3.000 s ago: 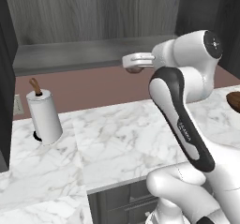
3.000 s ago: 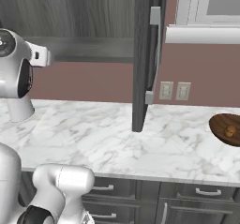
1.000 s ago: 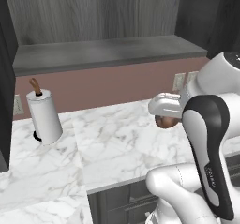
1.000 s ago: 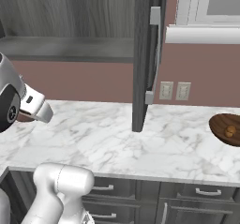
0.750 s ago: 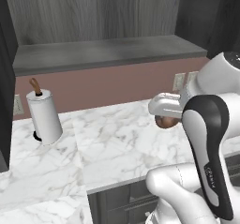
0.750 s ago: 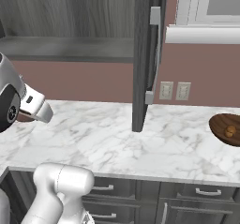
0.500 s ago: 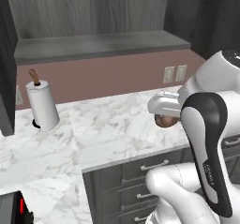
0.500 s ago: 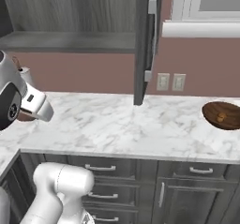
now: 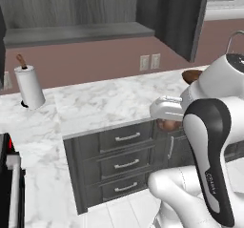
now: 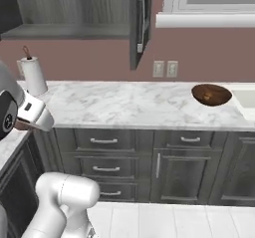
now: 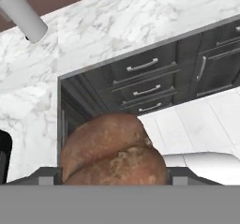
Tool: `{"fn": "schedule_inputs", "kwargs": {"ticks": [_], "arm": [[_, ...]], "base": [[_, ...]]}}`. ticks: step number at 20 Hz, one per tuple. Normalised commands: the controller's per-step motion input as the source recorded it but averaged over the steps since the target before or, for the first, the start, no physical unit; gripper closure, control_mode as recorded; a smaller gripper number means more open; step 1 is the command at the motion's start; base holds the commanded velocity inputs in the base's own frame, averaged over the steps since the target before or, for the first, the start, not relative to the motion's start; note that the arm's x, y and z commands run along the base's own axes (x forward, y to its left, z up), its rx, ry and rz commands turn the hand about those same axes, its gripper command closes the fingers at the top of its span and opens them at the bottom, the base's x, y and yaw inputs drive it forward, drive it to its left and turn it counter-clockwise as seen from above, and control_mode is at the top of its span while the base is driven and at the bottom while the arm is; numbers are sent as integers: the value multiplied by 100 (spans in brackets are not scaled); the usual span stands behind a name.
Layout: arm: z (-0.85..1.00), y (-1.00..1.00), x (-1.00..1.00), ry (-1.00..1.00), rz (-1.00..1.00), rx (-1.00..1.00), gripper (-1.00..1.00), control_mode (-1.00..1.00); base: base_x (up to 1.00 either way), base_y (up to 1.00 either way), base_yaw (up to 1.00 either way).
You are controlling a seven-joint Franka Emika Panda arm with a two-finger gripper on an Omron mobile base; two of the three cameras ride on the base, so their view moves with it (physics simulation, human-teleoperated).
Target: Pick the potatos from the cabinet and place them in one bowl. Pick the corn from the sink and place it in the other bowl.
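Brown potato [image 11: 112, 150] clamped between jaws of gripper [image 9: 167, 125], carried over floor off counter edge. Dark bowl [image 10: 211, 94] well apart, near sink. Keep grip firm, hand level; release only low over bowl.

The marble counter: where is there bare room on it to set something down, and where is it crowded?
The marble counter is bare between the paper towel roll at its left and the dark brown bowl at its right, below the wall outlets. It is tighter at the right end, where the bowl sits close to the sink.
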Motion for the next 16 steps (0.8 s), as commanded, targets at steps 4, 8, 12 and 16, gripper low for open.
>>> {"fn": "schedule_inputs", "kwargs": {"ticks": [4, 8, 12, 16], "arm": [[0, 0, 0, 0, 0, 0, 100, 100], [0, 0, 0, 0, 0, 0, 100, 100], [0, 0, 0, 0, 0, 0, 100, 100], [0, 0, 0, 0, 0, 0, 100, 100]], "base": [[-32, -100, 0], [-46, -100, 0], [-38, -100, 0], [0, -100, 0]]}}
